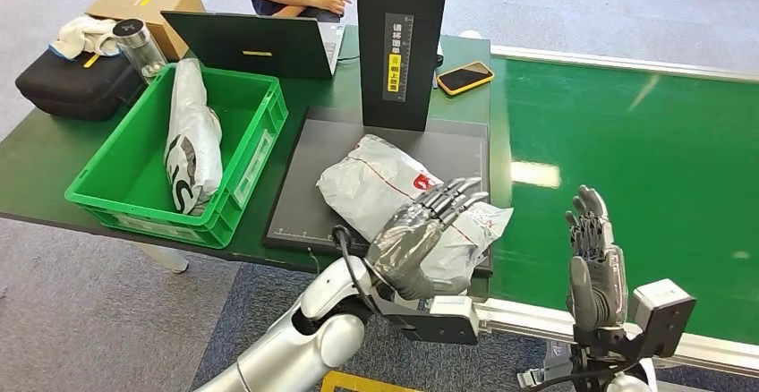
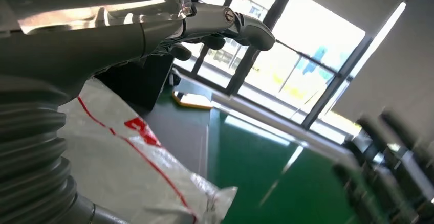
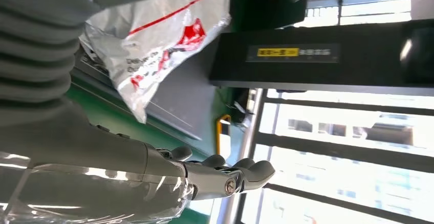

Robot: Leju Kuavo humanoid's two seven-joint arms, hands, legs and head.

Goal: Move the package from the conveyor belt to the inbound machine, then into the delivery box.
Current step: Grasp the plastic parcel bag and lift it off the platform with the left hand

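Bright daylight — windows (image 3: 348, 147) blown out, wrist views blurred.

Silver arms, dark grey hands, grey ribbed wrist covers, black cable at left wrist

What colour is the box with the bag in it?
Green; the box shows best in the head view.
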